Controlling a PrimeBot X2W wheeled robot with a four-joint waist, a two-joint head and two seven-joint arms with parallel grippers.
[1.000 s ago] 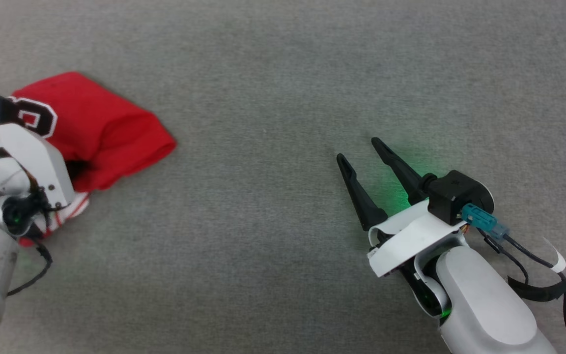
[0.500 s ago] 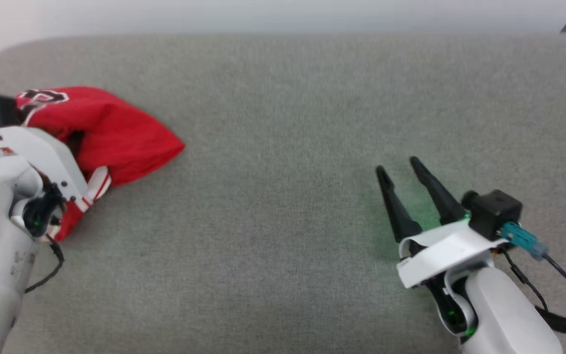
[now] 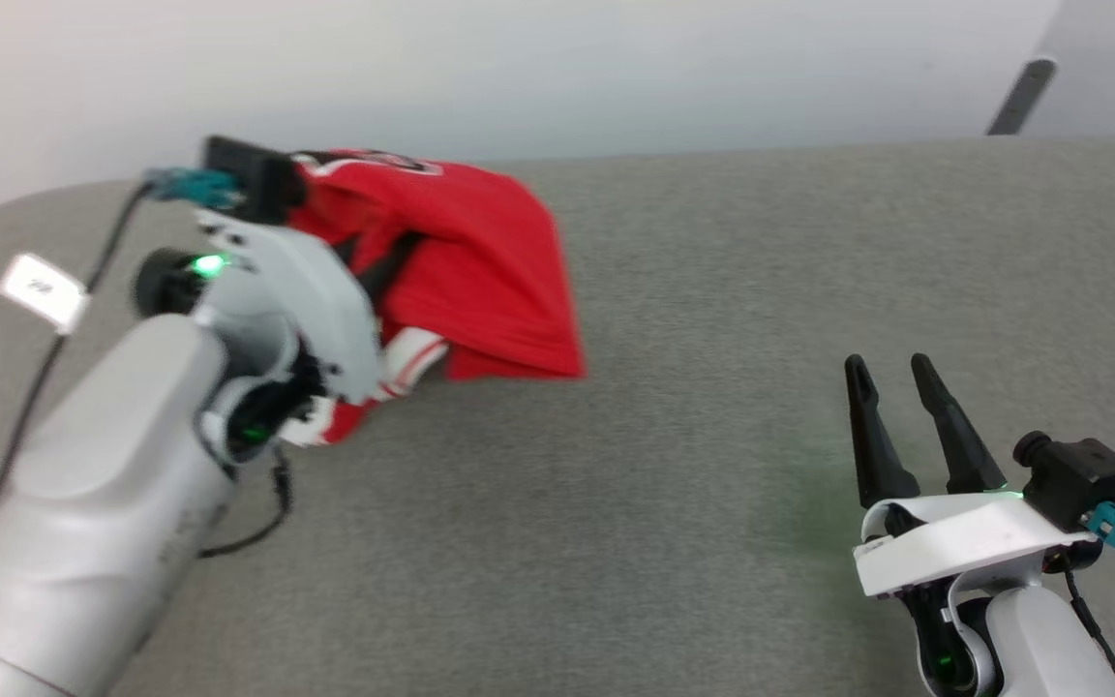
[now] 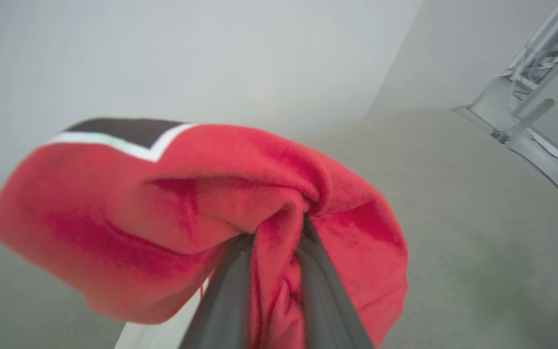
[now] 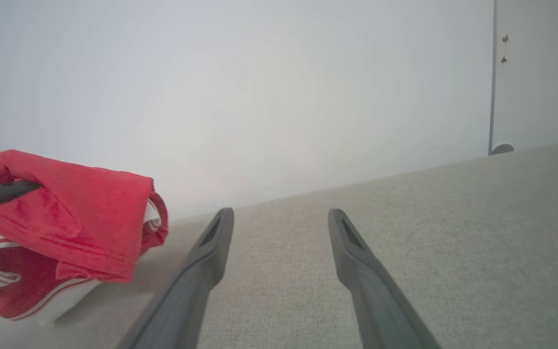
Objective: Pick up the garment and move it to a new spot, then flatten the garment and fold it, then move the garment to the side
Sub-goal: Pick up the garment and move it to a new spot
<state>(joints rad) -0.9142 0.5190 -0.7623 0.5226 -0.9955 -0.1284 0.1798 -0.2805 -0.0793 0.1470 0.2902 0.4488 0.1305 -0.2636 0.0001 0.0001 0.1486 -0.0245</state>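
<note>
Three views share the garment [image 3: 480,261]
Head looks down from above, between the arms; left wrist close up; right wrist sees it left of its fingers [image 5: 201,261].

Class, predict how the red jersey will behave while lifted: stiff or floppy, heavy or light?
Probably floppy: the red jersey bunches and droops around the left gripper. Likely light: one pinched fold holds it up. It may unfold or swing when moved.

garment [image 3: 490,271] blurred, lettering [image 4: 124,130] mostly hidden
</note>
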